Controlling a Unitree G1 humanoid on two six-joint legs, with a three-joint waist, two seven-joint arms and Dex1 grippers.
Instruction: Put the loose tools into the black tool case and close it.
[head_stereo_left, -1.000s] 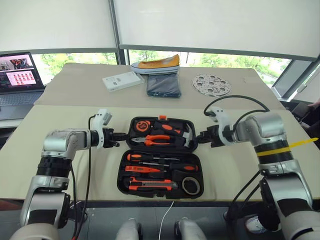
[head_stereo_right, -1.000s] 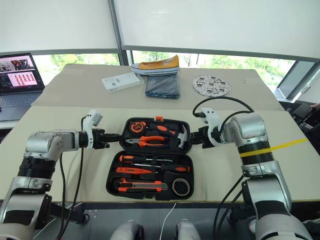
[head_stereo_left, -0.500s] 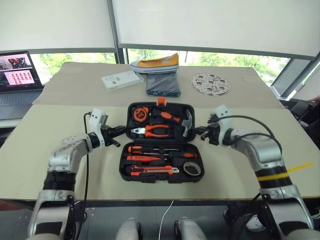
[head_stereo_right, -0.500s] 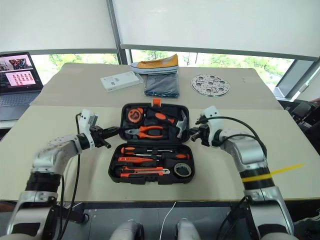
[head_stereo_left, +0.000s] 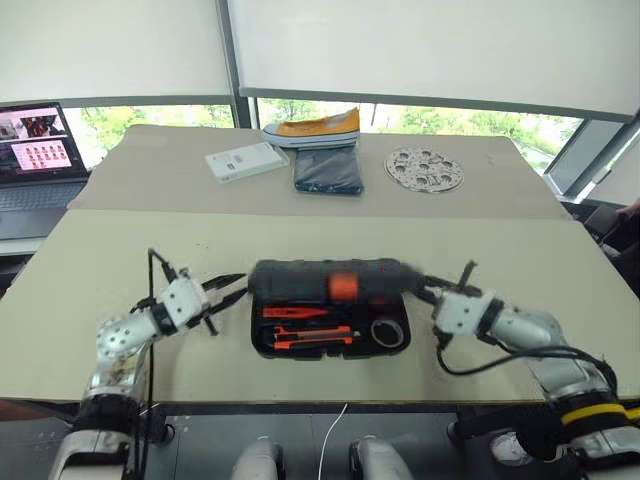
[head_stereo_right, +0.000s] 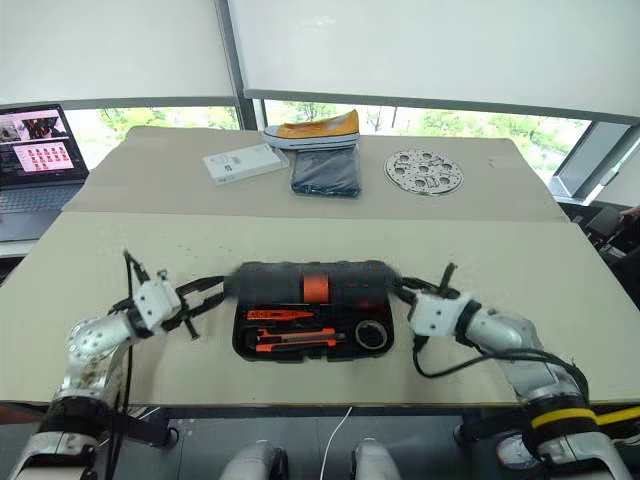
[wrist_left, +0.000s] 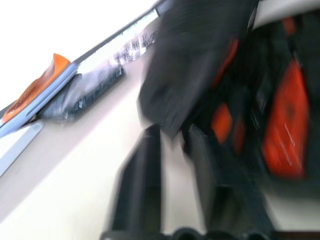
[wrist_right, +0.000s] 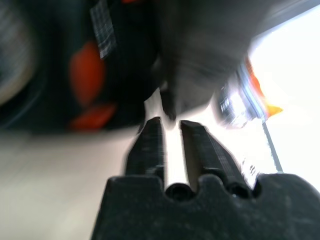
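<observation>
- Black moulded plastic, the tool case (head_stereo_left: 330, 310) sits near the front edge of the beige counter (head_stereo_left: 120, 250), its lid tipped forward and standing partly over the lower half, orange latch (head_stereo_left: 343, 285) facing the camera.
- Under the raised lid, the lower half shows an orange-and-black screwdriver (head_stereo_left: 296, 313), an orange utility knife (head_stereo_left: 310, 343) nearest the front wall, and a small dark tape roll (head_stereo_left: 386, 333) at the robot's right end.
- Left end effector (head_stereo_left: 228, 290) is just beside the case's left end, level with the lid's edge; its two black fingers are spread, one above the other, with nothing between them. Whether a tip touches the lid cannot be told.
- Right end effector (head_stereo_left: 428, 288) is at the case's right end by the lid's corner; in the right wrist view its fingers (wrist_right: 150, 140) stand slightly apart with a bright gap and nothing pinched.
- At the far side of the counter lie a white booklet (head_stereo_left: 245, 161), a dark folded cloth (head_stereo_left: 327, 171) with a yellow-and-grey shoe (head_stereo_left: 312, 129) behind it, and a round perforated disc (head_stereo_left: 425, 170).
- An open laptop (head_stereo_left: 38, 150) stands at the far left.
</observation>
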